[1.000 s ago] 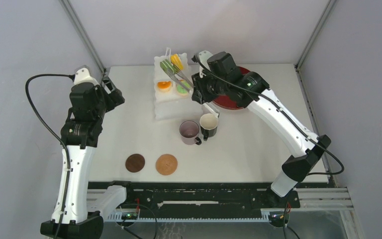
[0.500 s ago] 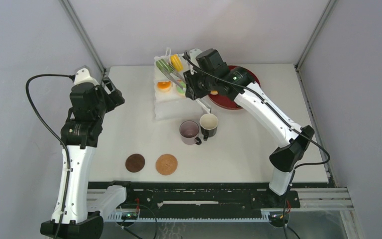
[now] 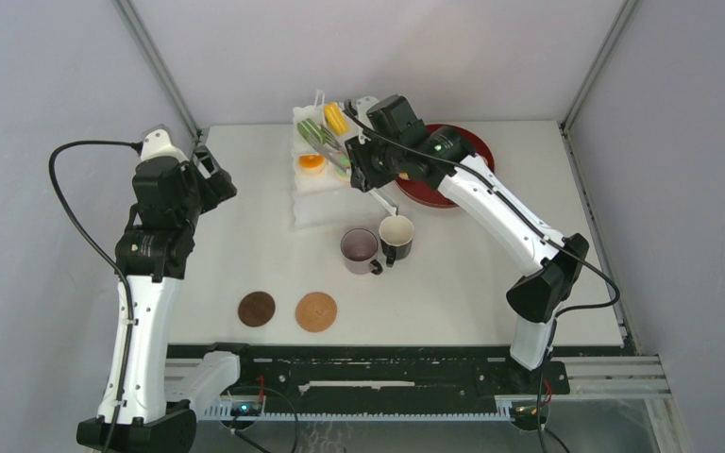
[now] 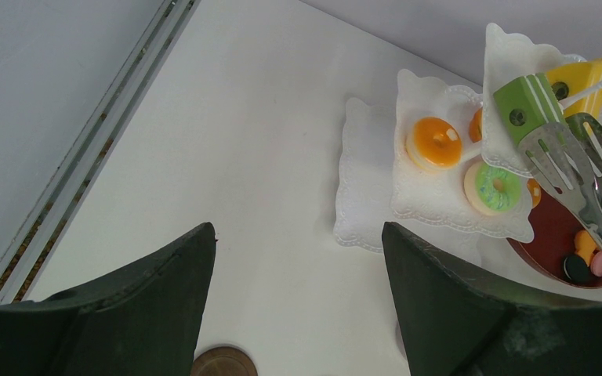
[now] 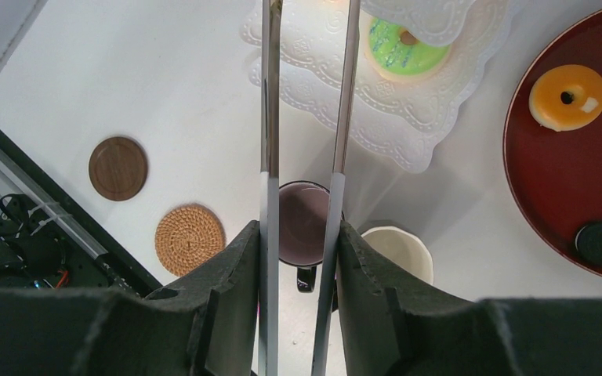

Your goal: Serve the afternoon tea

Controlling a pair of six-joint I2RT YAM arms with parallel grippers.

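My right gripper (image 3: 363,166) is shut on the handles of the long metal tongs (image 5: 270,117), whose spoon tips (image 4: 572,168) hang over the white three-tier stand (image 3: 313,209) next to the green bar pastry (image 4: 527,98). The stand also holds a yellow pastry (image 3: 336,118), an orange donut (image 4: 433,142) and a green donut (image 5: 404,47). The mauve mug (image 3: 360,247) and black mug (image 3: 396,233) stand together mid-table. Two round coasters, one dark (image 3: 256,309) and one woven (image 3: 316,311), lie near the front. Far to the left, my left gripper (image 4: 298,231) stands open and holds nothing.
The dark red round tray (image 5: 549,180) sits right of the stand with an orange donut (image 5: 568,95) and a dark cookie (image 5: 600,243) on it. Metal frame posts rise at the table's back corners.
My right arm has moved slightly left with the tongs, keeping their tips over the stand. The tong arms have spread slightly. The left arm has not moved.
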